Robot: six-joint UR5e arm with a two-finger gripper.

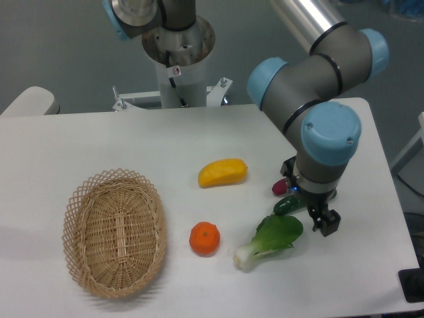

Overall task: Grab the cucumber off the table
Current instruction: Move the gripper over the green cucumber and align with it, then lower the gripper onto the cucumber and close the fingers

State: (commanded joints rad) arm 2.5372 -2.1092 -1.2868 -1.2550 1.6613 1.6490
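Observation:
The cucumber (286,205) is slim, dark green and glossy, and lies on the white table (99,139) at the right. Only its left end shows, because the arm's wrist covers the rest. My gripper (309,197) points down right over it. One black finger (326,222) shows just right of the cucumber and stands apart from it; the other finger shows by the reddish-purple vegetable. The jaws look spread high above the cucumber, which still rests on the table.
A reddish-purple vegetable (279,187) lies just behind the cucumber and a bok choy (270,238) just in front. A yellow fruit (222,172), an orange (205,238) and a wicker basket (114,232) sit further left. The table's right edge is close.

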